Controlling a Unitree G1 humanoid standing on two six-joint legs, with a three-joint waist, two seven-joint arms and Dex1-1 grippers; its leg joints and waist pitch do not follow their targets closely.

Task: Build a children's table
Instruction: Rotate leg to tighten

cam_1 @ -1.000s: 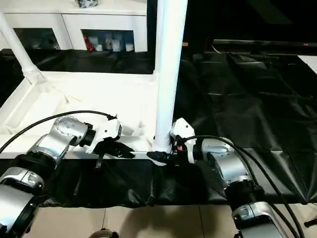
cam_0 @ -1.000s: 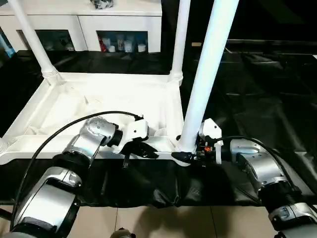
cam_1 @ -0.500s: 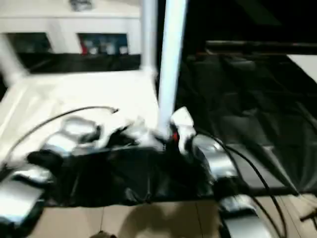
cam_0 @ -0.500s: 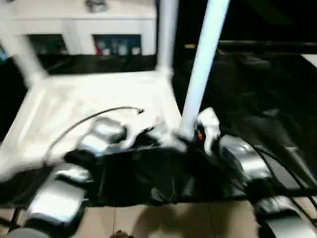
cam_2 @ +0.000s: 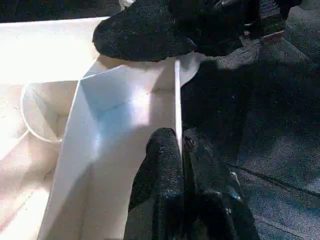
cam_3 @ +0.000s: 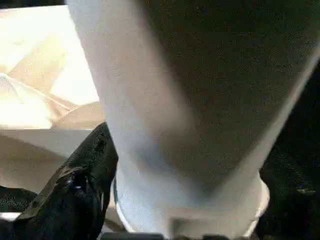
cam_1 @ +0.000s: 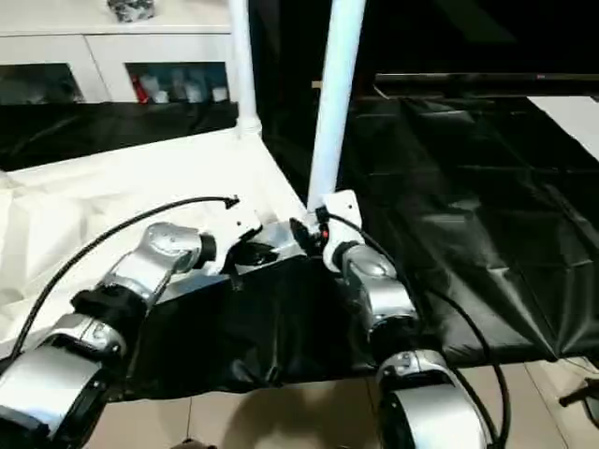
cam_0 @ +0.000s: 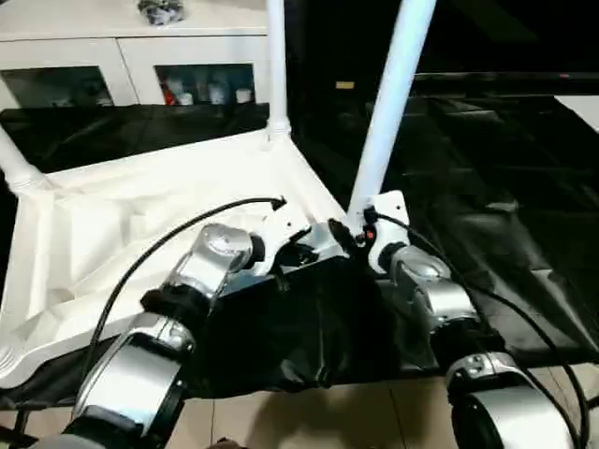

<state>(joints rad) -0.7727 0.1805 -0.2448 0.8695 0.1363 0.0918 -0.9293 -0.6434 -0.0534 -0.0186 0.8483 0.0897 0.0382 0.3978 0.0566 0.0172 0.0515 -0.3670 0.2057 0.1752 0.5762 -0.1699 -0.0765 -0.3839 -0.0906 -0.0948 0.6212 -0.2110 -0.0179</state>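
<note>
The white tabletop (cam_0: 112, 224) lies upside down on a black sheet and sits skewed, its near right corner pointing away from me. Three white legs stand in corner sockets: a far leg (cam_0: 276, 65), a left leg (cam_0: 14, 164) and the near right leg (cam_0: 388, 103). My left gripper (cam_0: 298, 254) is shut on the thin upright rim (cam_2: 176, 100) close to that corner. My right gripper (cam_0: 354, 236) is closed around the near right leg's base (cam_3: 190, 165), a black finger (cam_3: 85, 175) on each side of it.
A white glass-doored cabinet (cam_0: 140, 56) stands behind the tabletop. The black sheet (cam_0: 487, 187) covers the floor to the right and bunches up under my forearms. Pale tiles (cam_0: 309, 421) show at the near edge. A black cable (cam_0: 159, 248) arches over my left arm.
The tabletop has swung round, its near right corner and leg moving away from me, and both grippers went with it. The view has also shifted.
</note>
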